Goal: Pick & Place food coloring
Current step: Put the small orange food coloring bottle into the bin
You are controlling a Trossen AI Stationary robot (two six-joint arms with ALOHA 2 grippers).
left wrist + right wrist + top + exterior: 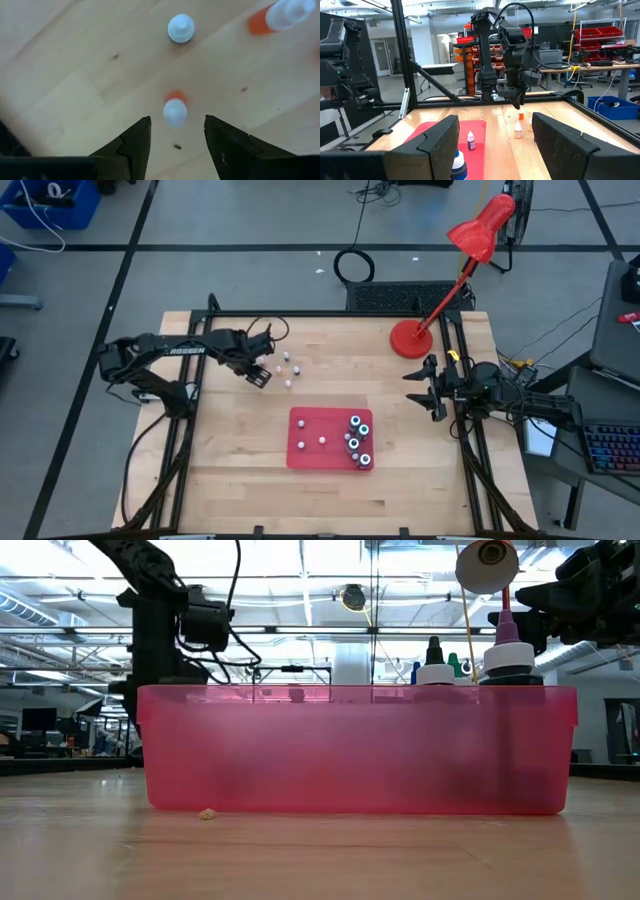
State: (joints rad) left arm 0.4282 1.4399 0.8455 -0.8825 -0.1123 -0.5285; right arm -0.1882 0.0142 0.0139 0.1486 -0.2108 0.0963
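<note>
From above, my left jaws (262,373) hang over the bench (230,460) beside a loose cluster of food coloring bottles (288,366), while more bottles stand in the red tray (305,452) at mid-bench. My left wrist view shows those jaws parted with nothing held, an orange-bodied, white-capped bottle (174,111) lying in line with the gap just ahead of the tips. My right jaws (495,137) wait wide and empty at the right edge, and the low view shows mostly the tray's pink wall (350,750) with dark bottles (436,668) rising above its rim.
</note>
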